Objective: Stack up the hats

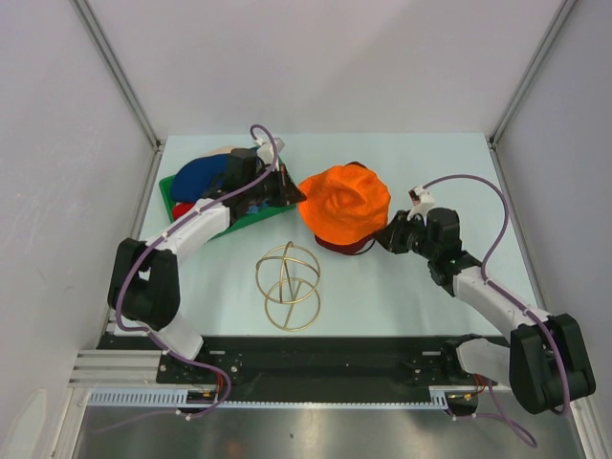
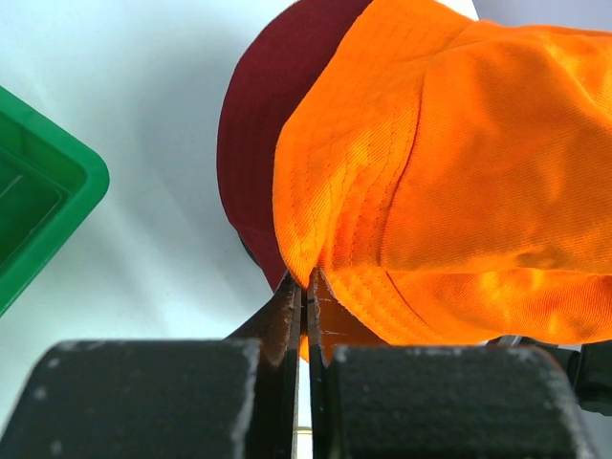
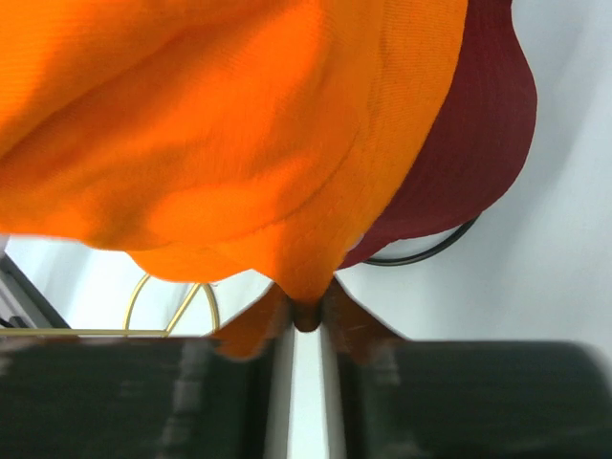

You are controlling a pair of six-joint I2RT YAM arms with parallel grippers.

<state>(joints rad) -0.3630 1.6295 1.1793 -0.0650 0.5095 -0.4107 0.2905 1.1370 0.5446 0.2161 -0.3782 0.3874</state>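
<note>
The orange hat (image 1: 344, 203) is caught at both sides of its brim. Your left tool (image 2: 306, 287) is clenched on the brim's edge, its fingers pressed together with orange cloth nipped between them. Your right tool (image 3: 306, 311) is grasping a tuck of the same brim on the opposite side, with the fabric drawn down into its tips. From above you see the hat spread between the two tools near the middle of the counter (image 1: 421, 158), its crown rumpled. It covers the maroon hat (image 2: 258, 134), which shows only as a dark band past the orange brim. A curve of black wire (image 3: 421, 253) peeks out from under the maroon hat's edge in your right wrist view. Nearer the arm bases, just in front of the two hats, stands the gold wire globe (image 1: 290, 285), apart from them. To your left lies the green tray (image 2: 38, 191), with your left arm reaching across it. In it you can make out a navy hat (image 1: 201, 175), a red hat (image 1: 182, 208) and a beige hat (image 1: 225, 151) bunched together.
</note>
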